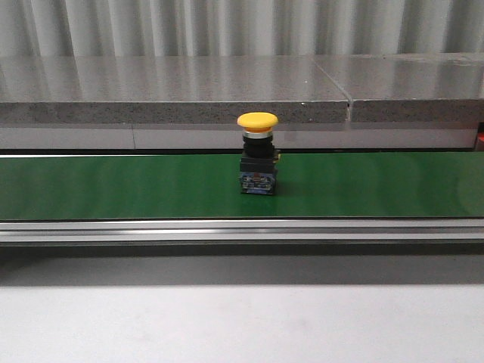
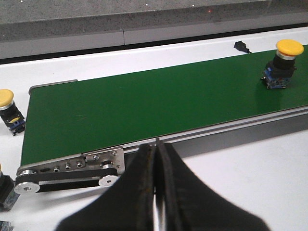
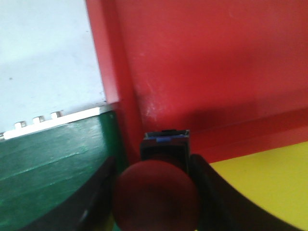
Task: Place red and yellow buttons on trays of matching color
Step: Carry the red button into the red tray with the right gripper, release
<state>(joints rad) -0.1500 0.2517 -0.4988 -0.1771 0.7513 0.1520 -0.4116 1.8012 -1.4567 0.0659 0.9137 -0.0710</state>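
Front view: a yellow button (image 1: 257, 162) stood upright on the green belt (image 1: 113, 185), no gripper in sight. Left wrist view: left gripper (image 2: 156, 166) pressed closed and empty, that button far ahead of it. Right wrist view: right gripper (image 3: 156, 192) clamped a red button (image 3: 156, 199) over the red tray (image 3: 216, 62), yellow tray (image 3: 264, 183) beside.

Nothing to read here: no lettering, numbers or brand marks show on the yellow button (image 1: 257, 121), the green belt (image 1: 113, 185) or the red tray (image 3: 202, 62).
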